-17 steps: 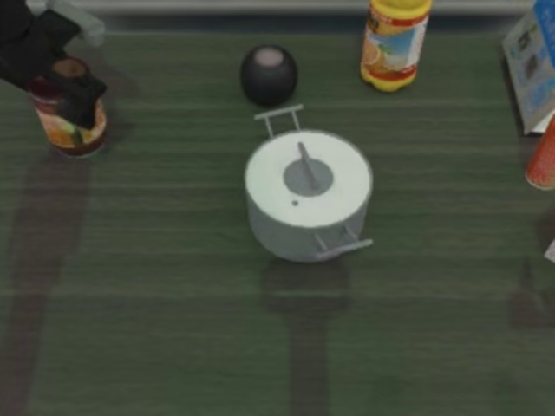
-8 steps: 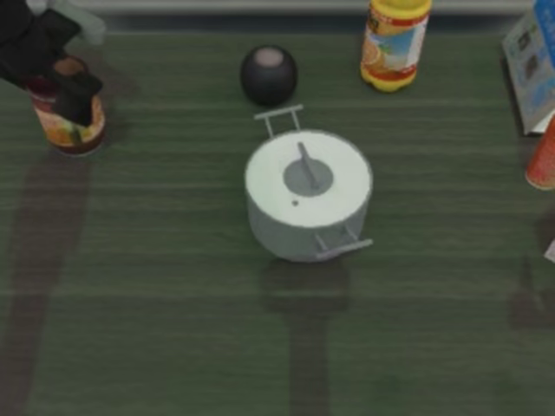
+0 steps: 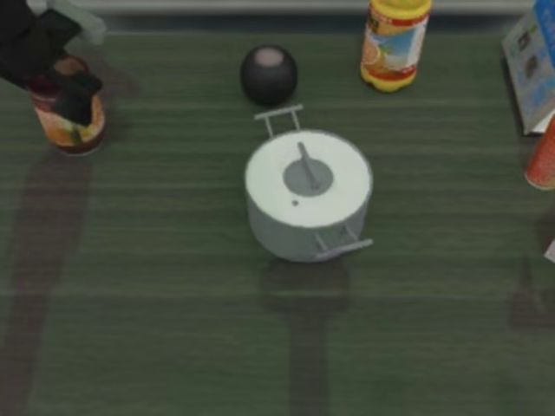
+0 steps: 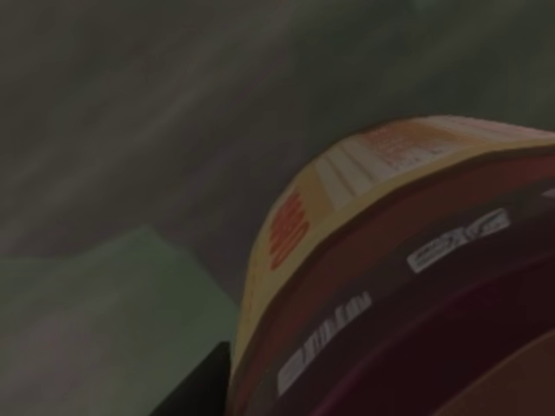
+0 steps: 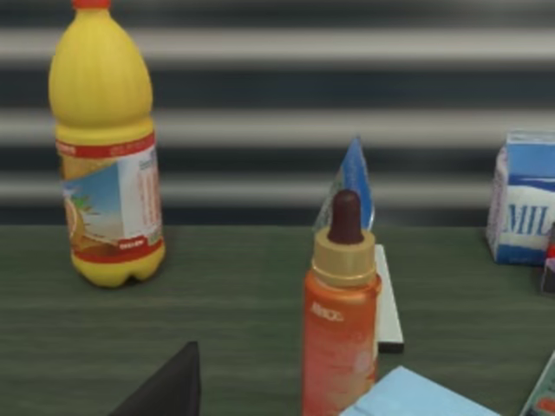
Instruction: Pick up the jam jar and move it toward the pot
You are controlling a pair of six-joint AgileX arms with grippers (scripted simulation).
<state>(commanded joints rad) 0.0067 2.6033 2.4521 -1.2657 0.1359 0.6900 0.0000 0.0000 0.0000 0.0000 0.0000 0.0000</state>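
Note:
The jam jar (image 3: pixel 69 117), dark red with an orange-yellow label, stands at the far left of the table near the back edge. My left gripper (image 3: pixel 66 94) comes down over it, black fingers either side of the lid, shut on the jar. In the left wrist view the jam jar (image 4: pixel 390 260) fills the lower right of the picture, with one dark finger (image 4: pixel 195 390) against its side. The white-grey pot (image 3: pixel 308 195), with its lid, grey knob and wire handles, sits mid-table, well to the right of the jar. My right gripper (image 5: pixel 277 407) is parked off the right side, open.
A black ball (image 3: pixel 269 74) lies behind the pot. A red-capped yellow bottle (image 3: pixel 395 43) stands at the back. A carton (image 3: pixel 531 69) and an orange dropper bottle (image 5: pixel 340 321) crowd the right edge. Bare green table lies between jar and pot.
The left gripper's near finger has drawn in slightly against the jar, which shifted a touch left. Nothing else moved.

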